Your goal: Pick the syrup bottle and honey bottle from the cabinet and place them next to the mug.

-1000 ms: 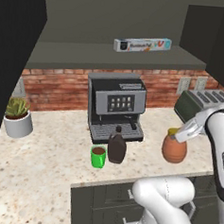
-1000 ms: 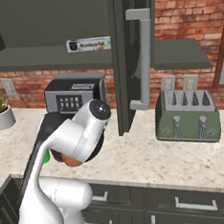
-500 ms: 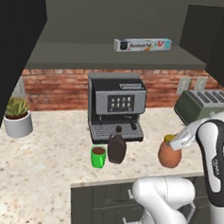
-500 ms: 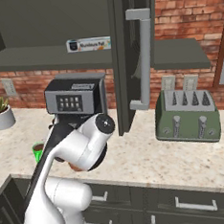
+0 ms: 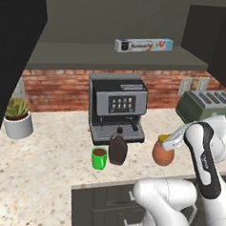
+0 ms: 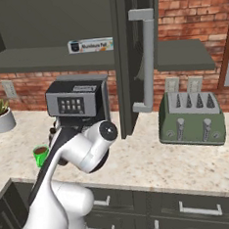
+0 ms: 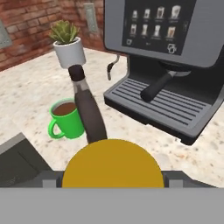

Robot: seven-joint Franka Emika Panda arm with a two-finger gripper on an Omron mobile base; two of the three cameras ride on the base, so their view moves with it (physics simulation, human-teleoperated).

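Honey bottle [image 5: 163,152] sits low over the table [image 5: 48,177], right of the syrup bottle [image 5: 118,147] and mug [image 5: 99,158] — fingers closed on it near the yellow lid [image 7: 113,164]. Squat, rigid, prob. fairly light; ribbed body shouldn't slip — a hold just under the lid suits it.

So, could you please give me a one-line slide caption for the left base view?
Gripper lowers the honey bottle onto the counter, right of the syrup bottle and mug.

Honey bottle [image 5: 163,152] low over tabletop [image 5: 48,177], held by claw [image 5: 172,140], right of syrup bottle [image 5: 117,147] w/ mug [image 5: 99,158] just beside it.
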